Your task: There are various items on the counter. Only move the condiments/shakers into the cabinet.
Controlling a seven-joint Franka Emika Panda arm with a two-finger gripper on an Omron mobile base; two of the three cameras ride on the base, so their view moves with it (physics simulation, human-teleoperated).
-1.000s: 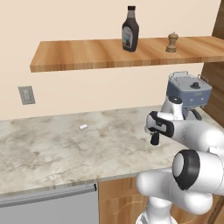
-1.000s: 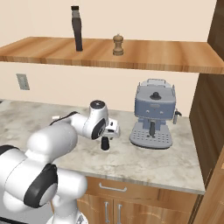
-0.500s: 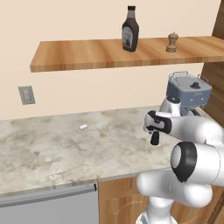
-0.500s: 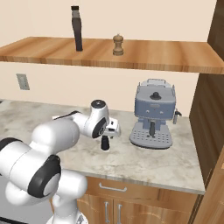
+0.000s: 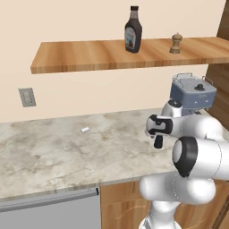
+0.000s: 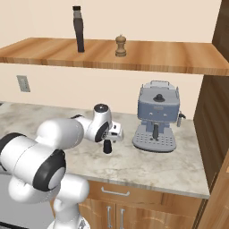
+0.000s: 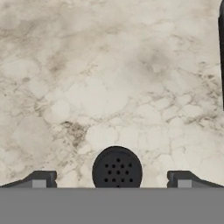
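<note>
Fingertips (image 7: 43, 178) of the pincer (image 7: 114, 179) stood wide apart at the bottom of the hand view, with the black shaker (image 7: 117, 169) upright between them, its perforated top facing the camera. Bare gaps showed on both sides of the shaker, so neither tip touched it and nothing was clamped. From the left base view the pincer (image 5: 158, 139) hung straight over the shaker (image 5: 158, 143), which stood on the marbled bench (image 5: 53, 156) toward its right part, roughly midway between the back wall and the front edge. The right base view put the same shaker (image 6: 107, 146) just left of the grey-blue coffee machine (image 6: 156, 117), apart from it, with the pincer (image 6: 108, 139) directly above.

Up on the wooden cabinet shelf (image 5: 89, 56) the dark syrup bottle (image 5: 133, 30) stood upright near the middle, and the wooden mill (image 5: 176, 44) stood upright to its right, well apart from it. A tiny white cylinder (image 5: 85, 130) lay on its side on the bench, toward the back edge and well to the left of the shaker. A wall outlet (image 5: 26, 97) sat on the back wall above the bench's left end.
</note>
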